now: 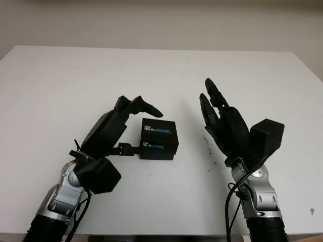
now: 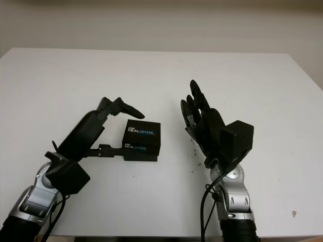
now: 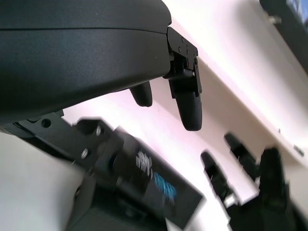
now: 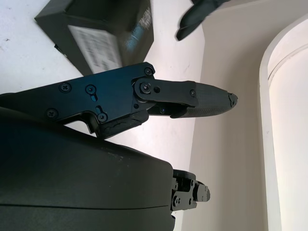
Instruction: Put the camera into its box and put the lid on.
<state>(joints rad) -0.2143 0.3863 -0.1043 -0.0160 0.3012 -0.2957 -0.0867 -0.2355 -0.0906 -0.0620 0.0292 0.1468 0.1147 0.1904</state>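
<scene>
The black camera box (image 1: 159, 137) with white "RealSense" lettering stands with its lid raised off the base, at the middle of the white table (image 1: 70, 85). My left hand (image 1: 143, 130) is at the box's left side, partly closed. Its fingers (image 1: 149, 109) reach over the box's far left corner and grip the lid, and its thumb (image 1: 127, 149) sits against the lower left side. My right hand (image 1: 214, 108) is raised, open and holding nothing, a short way to the right of the box. The right wrist view shows the box (image 4: 96, 33) beyond my right hand's fingers (image 4: 202, 103). No camera is visible outside the box.
A few dark specks (image 1: 207, 143) mark the table between the box and my right hand. The table's far edge (image 1: 151, 49) runs along a pale wall, and its near edge lies just below both arms.
</scene>
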